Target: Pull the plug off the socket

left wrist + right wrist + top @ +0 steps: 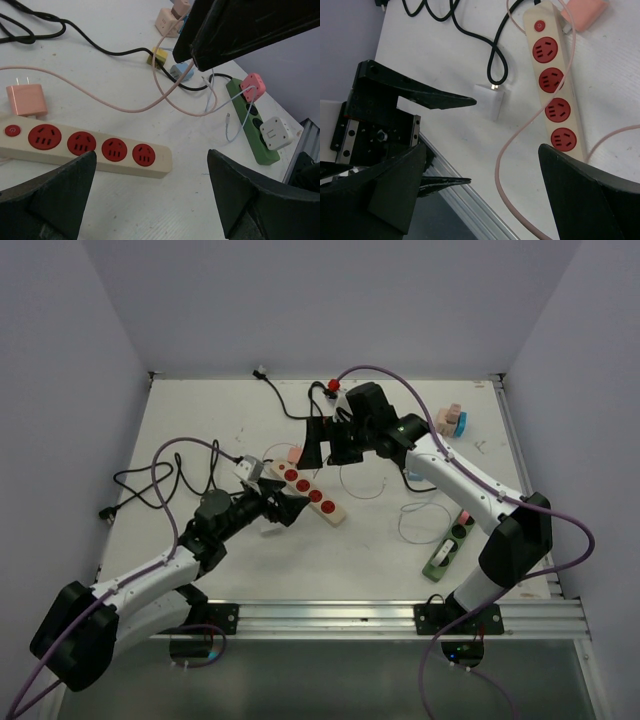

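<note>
Cream power strip [308, 490] lies near the worktop [200, 410] centre, running 10 to 4 o'clock, its four red sockets unoccupied. Pink plug [26, 100] lies loose just beside the switch end, at 12 o'clock in the left wrist view. Left fingers [50, 195] and right fingers [590, 190] are spread wide, gripping nothing, at the strip's 7 and 12 o'clock.

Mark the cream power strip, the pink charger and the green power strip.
cream power strip [81, 143], left wrist view, on its second red socket.
pink charger [26, 99], left wrist view, on its flat body.
green power strip [261, 150], left wrist view, on bare casing at its near end.
</note>
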Action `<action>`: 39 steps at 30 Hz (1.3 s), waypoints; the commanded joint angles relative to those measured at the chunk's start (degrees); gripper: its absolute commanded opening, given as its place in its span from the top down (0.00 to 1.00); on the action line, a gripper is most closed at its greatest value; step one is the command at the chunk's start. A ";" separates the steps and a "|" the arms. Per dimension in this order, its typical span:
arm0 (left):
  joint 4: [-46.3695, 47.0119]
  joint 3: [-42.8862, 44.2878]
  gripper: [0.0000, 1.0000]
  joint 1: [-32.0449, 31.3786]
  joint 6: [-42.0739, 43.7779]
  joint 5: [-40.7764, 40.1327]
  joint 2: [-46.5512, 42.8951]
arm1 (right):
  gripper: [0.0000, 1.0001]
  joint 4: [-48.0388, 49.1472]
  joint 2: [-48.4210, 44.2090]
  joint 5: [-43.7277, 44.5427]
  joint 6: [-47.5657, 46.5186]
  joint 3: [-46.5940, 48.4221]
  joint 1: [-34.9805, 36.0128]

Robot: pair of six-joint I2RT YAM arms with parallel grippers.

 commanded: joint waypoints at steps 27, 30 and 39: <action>32.47 7.51 0.61 -1.52 8.60 3.70 23.59 | 0.03 3.63 -1.87 -6.62 3.12 0.76 -0.36; 33.00 7.77 0.75 -1.52 8.16 3.97 23.94 | 0.03 4.25 -2.48 -6.79 3.47 -0.03 -0.36; 35.55 7.77 1.00 -1.44 5.79 2.91 24.38 | 0.03 4.16 -3.54 -7.06 3.47 -1.26 -0.36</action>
